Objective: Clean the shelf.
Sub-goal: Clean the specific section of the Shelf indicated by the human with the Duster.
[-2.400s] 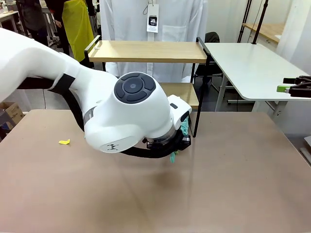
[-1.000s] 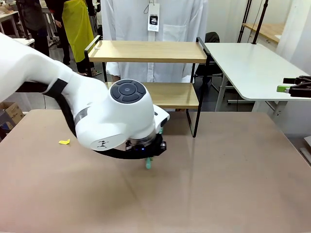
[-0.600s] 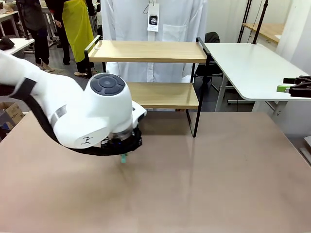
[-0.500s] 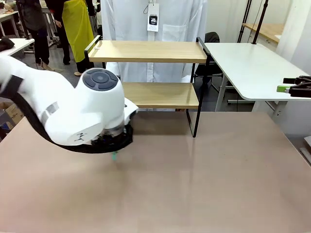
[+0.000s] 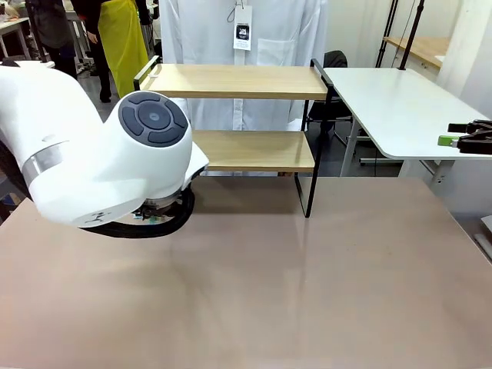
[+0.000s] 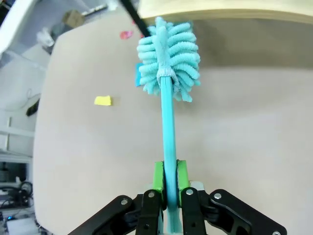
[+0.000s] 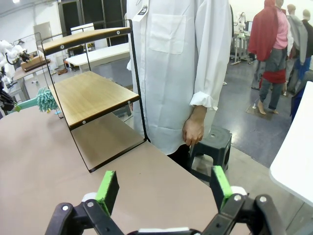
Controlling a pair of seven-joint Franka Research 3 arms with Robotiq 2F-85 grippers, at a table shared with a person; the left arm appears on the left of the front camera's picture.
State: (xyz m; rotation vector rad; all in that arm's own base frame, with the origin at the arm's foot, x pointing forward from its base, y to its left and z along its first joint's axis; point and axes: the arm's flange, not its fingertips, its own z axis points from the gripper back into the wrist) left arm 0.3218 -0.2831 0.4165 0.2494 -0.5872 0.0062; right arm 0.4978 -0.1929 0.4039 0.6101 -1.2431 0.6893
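Note:
The shelf (image 5: pixel 231 81) stands at the table's far edge, two light wooden boards in a thin black frame. My left arm (image 5: pixel 115 161) hangs low over the table in front of the shelf's left end, hiding its own gripper. In the left wrist view my left gripper (image 6: pixel 169 181) is shut on the handle of a teal fluffy brush (image 6: pixel 168 58), whose head points at the shelf's black leg (image 6: pixel 134 19) and board edge (image 6: pixel 225 10). My right gripper (image 7: pixel 164 188) stands open and holds nothing, looking at the shelf (image 7: pixel 93 95) from its side, with the brush (image 7: pixel 46 100) beyond.
A person in a white coat (image 5: pixel 246 31) stands behind the shelf, one hand (image 7: pixel 193 129) hanging down. A yellow scrap (image 6: pixel 103 101) and a pink scrap (image 6: pixel 126 35) lie on the brown table. A white table (image 5: pixel 400 100) is at the right, a black stool (image 7: pixel 210 142) near the person.
My left arm has swept leftward across the table with the brush, from in front of the shelf's right half to its left end. The right gripper has stayed open.

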